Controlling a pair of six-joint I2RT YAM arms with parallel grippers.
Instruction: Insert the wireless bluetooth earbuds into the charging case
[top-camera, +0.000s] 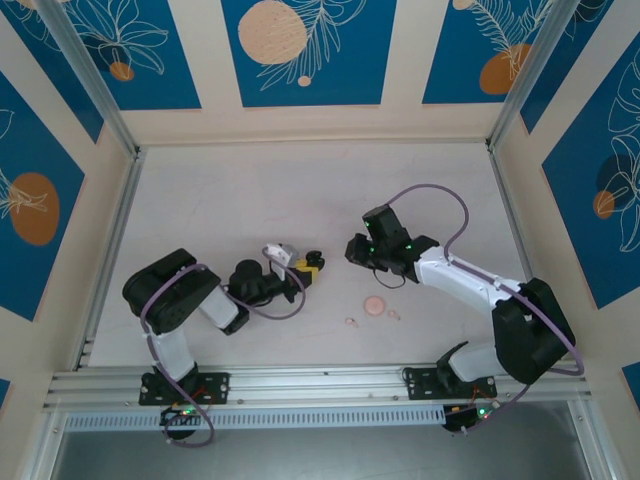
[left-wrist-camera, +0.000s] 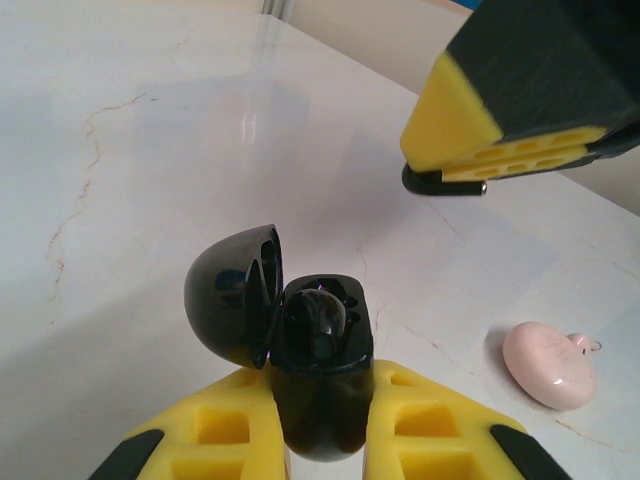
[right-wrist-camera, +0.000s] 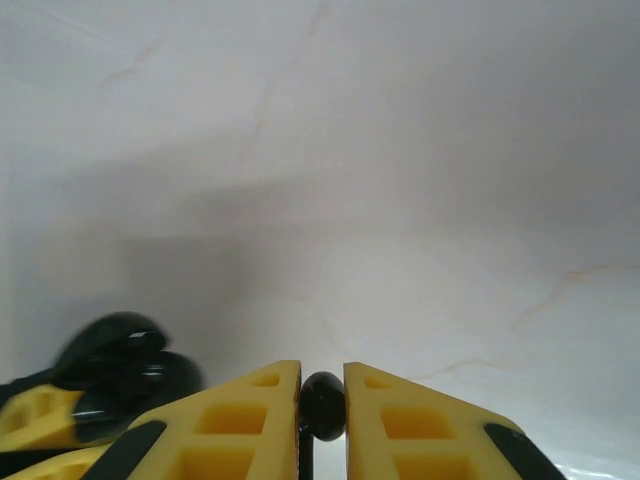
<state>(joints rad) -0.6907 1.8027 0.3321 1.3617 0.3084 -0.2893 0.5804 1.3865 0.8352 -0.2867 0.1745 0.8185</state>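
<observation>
While the left gripper (left-wrist-camera: 320, 375) is clamped on an open black case (left-wrist-camera: 320, 410) near the middle of the white table (top-camera: 250, 190), a black earbud (right-wrist-camera: 322, 405) is pinched between the closed fingers of the right gripper (right-wrist-camera: 322, 380), just beside that case. Toward the near edge, a pink case (top-camera: 375, 305) is laid flat, flanked by two pink earbuds (top-camera: 351, 321).

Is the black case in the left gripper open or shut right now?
Open. In the left wrist view the black case, clamped in the left gripper, has its lid swung back, exposing its inside.
</observation>
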